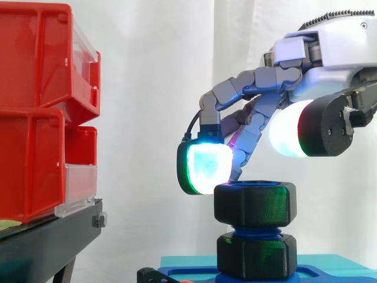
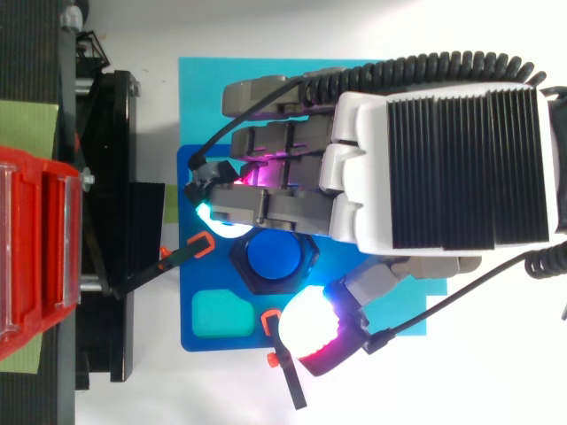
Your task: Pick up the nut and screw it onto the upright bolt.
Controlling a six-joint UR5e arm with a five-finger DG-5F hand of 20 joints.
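The side view shows the nut [image 1: 254, 204] at the top of the upright bolt [image 2: 273, 257], above a second nut [image 1: 257, 255] at the bolt's foot. One glowing fingertip [image 1: 205, 166] touches the top nut's upper left edge. The top view shows the bolt's blue end inside the nut and the hand [image 2: 443, 159] spread loosely over it, gripping nothing, its thumb [image 2: 312, 329] clear of the bolt.

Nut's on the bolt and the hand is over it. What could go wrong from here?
1. The nut sits high on the bolt, with thread showing beneath it. A sideways push might tilt it and jam it.
2. The hand is open. One cyan pad is at the nut's upper edge and the thumb pad is raised clear. A turn from that one-sided contact may slip off.
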